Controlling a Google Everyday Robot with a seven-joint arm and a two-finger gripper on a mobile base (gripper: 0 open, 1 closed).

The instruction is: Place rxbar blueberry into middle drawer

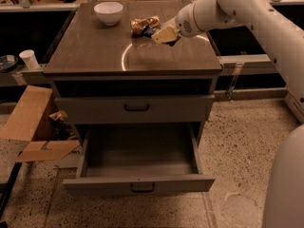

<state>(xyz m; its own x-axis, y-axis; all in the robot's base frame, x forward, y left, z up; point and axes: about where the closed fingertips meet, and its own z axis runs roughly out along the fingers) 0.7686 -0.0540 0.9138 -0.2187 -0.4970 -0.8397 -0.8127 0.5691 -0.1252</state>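
Observation:
My gripper [163, 35] is over the right side of the cabinet top [95, 56], right next to the crinkled golden-brown snack bag [144, 24]. A small dark blue piece, which looks like the rxbar blueberry [151, 31], shows at the gripper's tip, between it and the bag. The bar is gripped. The middle drawer [138, 183] is pulled open at the bottom front, and its grey box shows nothing inside. The drawer front above it [137, 108] is closed.
A white bowl [108, 12] stands at the back left of the cabinet top. A paper cup [29, 58] sits on a ledge at the left. An open cardboard box [32, 123] lies on the floor left of the cabinet. My white arm [266, 18] fills the right side.

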